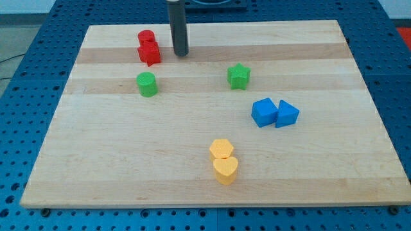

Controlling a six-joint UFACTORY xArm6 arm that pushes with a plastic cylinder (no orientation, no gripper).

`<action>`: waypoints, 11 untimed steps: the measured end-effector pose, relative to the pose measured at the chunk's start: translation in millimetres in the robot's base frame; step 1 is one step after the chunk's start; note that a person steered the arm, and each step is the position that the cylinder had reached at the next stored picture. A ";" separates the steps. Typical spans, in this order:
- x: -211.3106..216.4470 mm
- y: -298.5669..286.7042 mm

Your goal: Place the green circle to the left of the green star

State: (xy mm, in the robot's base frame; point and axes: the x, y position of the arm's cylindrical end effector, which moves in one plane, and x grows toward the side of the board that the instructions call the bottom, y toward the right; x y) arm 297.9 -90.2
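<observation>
Camera view shows a wooden surface (192, 186) with small blocks on it. My tip (182, 54) is near the top edge, just right of the red blocks (148, 48), which touch each other. It is only a rod, so there is no end effector to spread or pinch. The green circle (147, 84) sits below the red blocks, toward the left edge. The green star (239, 76) is well apart from it, to the right. Two blue blocks (275, 113) touch right of the centre. Two yellow blocks (223, 161) touch near the bottom edge.

Lab-type test bench: wooden board (212, 179) lying on blue perforated mounting plate (38, 64); cable at top left corner (16, 52).
</observation>
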 end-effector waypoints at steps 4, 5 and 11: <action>90.2 -88.5; 121.9 -53.6; 47.9 -11.7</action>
